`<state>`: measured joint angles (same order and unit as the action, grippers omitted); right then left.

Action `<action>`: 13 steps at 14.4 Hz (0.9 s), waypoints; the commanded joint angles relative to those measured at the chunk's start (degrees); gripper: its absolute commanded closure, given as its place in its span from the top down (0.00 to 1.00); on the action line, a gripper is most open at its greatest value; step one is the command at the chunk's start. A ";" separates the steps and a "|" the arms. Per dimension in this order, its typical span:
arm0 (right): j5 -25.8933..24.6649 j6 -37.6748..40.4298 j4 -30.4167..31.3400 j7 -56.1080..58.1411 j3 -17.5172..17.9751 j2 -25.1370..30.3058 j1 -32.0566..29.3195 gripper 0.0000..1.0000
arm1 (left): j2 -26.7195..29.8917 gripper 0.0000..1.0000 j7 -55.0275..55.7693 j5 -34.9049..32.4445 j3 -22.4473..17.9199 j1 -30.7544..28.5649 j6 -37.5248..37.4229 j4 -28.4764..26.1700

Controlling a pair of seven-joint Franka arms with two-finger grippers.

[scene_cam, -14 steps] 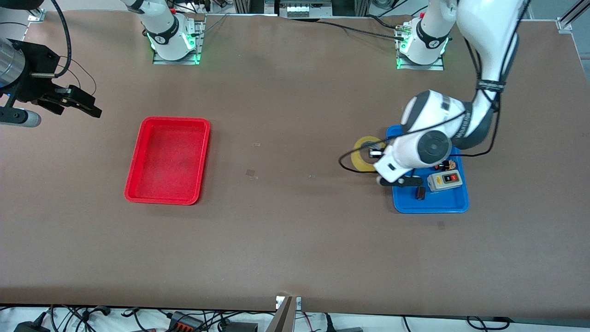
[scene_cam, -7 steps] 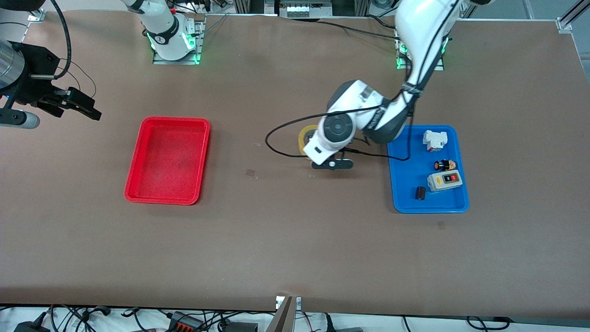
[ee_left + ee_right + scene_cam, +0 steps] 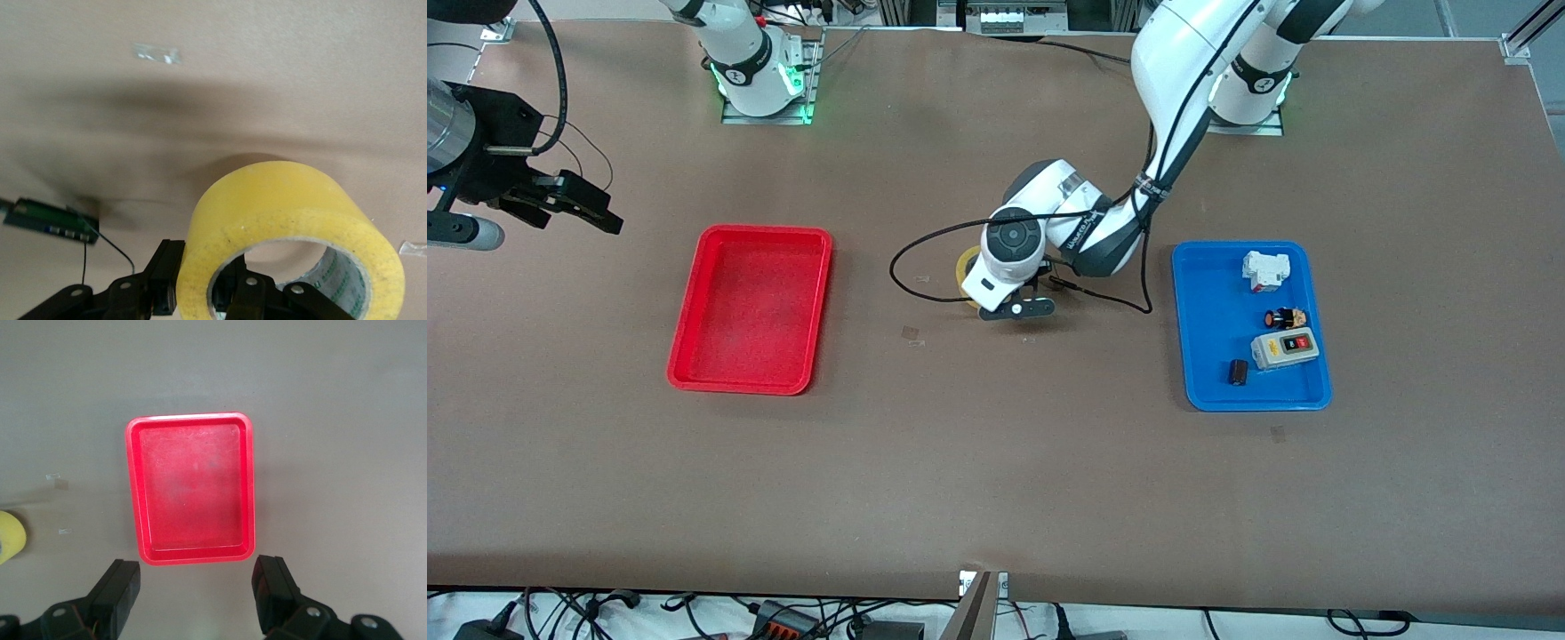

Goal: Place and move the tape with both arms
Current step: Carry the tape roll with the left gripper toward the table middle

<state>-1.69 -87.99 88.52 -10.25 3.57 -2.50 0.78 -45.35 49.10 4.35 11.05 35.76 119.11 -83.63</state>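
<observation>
- Front view: left gripper [image 3: 1009, 298] clamps the tape [image 3: 967, 271] by its wall, over bare table between red tray [image 3: 751, 308] and blue tray [image 3: 1252, 391].
- Right gripper [image 3: 574, 203] (fingers spread) waits beside the red tray.

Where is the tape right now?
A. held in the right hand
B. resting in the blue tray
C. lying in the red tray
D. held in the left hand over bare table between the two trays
D: the left hand clamps the tape by its wall, over bare table between the red tray and blue tray.
</observation>
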 commanded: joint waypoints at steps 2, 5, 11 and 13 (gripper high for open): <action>0.89 -0.34 -0.46 1.02 0.21 -0.05 -0.43 0.99 | -1.24 0.65 0.82 0.23 -1.12 0.71 1.30 2.07; 0.89 -0.34 -0.46 1.02 0.30 -0.05 -0.26 0.99 | 0.52 0.95 1.00 0.14 -2.34 -0.08 0.68 2.16; 0.90 -2.62 0.16 -0.03 0.74 -1.01 4.74 0.98 | 11.23 1.00 -4.25 -2.40 -5.96 -5.16 -12.48 2.07; 0.90 -4.28 0.16 -4.57 0.74 -2.50 8.42 0.98 | 14.83 1.00 -8.12 -2.41 -5.95 -8.59 -18.10 2.07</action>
<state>-1.13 -90.44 88.65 -11.22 4.27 -3.61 5.79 -35.17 44.92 2.80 4.92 30.21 105.59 -79.89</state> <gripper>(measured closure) 0.018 0.000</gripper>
